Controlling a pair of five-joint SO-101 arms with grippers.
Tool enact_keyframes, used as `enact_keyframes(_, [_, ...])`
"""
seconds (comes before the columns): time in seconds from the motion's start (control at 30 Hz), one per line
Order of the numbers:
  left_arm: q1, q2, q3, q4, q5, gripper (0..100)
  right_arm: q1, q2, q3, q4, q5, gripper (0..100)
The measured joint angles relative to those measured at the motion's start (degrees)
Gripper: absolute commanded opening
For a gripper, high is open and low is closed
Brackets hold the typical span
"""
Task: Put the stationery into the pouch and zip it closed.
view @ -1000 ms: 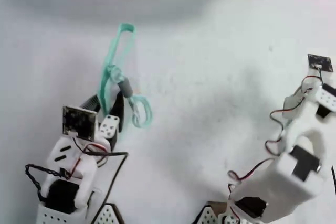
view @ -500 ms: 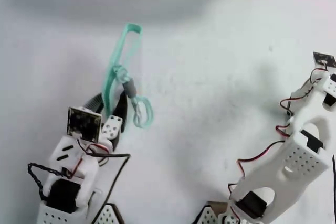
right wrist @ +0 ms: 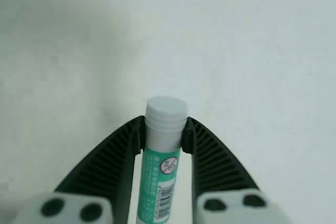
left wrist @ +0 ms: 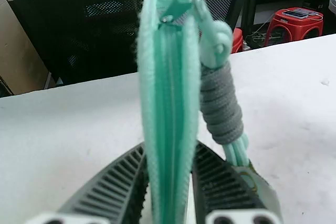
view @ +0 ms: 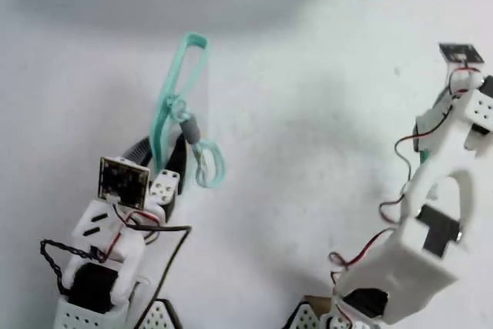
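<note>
**glue stick on the right, pouch far off to the left**

your right gripper (right wrist: pixel 164 124) has its jaws closed narrow on a white-capped glue stick with a green label (right wrist: pixel 163 161). the stick lies along the jaws, with the cap poking out past the tips. in the high view this arm sits at the right edge of the white table (view: pixel 308 113).

the mint green fabric zip pouch (left wrist: pixel 168 103) lies well apart to the left, so the stick has to cross most of the table. your left gripper (view: pixel 159 158) clamps the pouch's near end between its jaws and holds it up on its thin edge. the pouch's long axis runs from near to far and leans a little right at the far end.

in the left wrist view the zip runs up the edge facing you, with the metal slider (left wrist: pixel 176 9) at the far end. the teeth there look drawn together, and you cannot tell how wide the mouth gapes. a grey ribbed cord wrap (left wrist: pixel 220 108) and a mint cord loop (view: pixel 208 166) hang on the pouch's right side. my guess is you will need the stick lined up with that long axis to feed it in.
</note>
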Motion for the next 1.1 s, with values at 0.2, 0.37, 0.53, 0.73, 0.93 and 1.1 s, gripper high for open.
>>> enact_keyframes(0.2, [0.0, 0.0, 0.0, 0.0, 0.0, 11, -6.07, -15.65, 0.7, 7.65, 0.0, 1.8])
enact_keyframes(0.37, [0.0, 0.0, 0.0, 0.0, 0.0, 11, -12.31, -32.0, 8.88, 8.09, 0.0, 1.8])
enact_keyframes(0.53, [0.0, 0.0, 0.0, 0.0, 0.0, 11, -21.36, -47.74, 13.36, 8.09, -3.25, 1.8])
enact_keyframes(0.73, [0.0, 0.0, 0.0, 0.0, 0.0, 11, -30.15, -53.8, 13.36, 7.74, -10.64, 1.8])
enact_keyframes(0.93, [0.0, 0.0, 0.0, 0.0, 0.0, 11, -32.7, -55.03, 13.36, 4.13, -17.14, 1.8])
enact_keyframes(1.1, [0.0, 0.0, 0.0, 0.0, 0.0, 11, -34.55, -57.23, 12.31, -2.11, -21.71, 1.8])
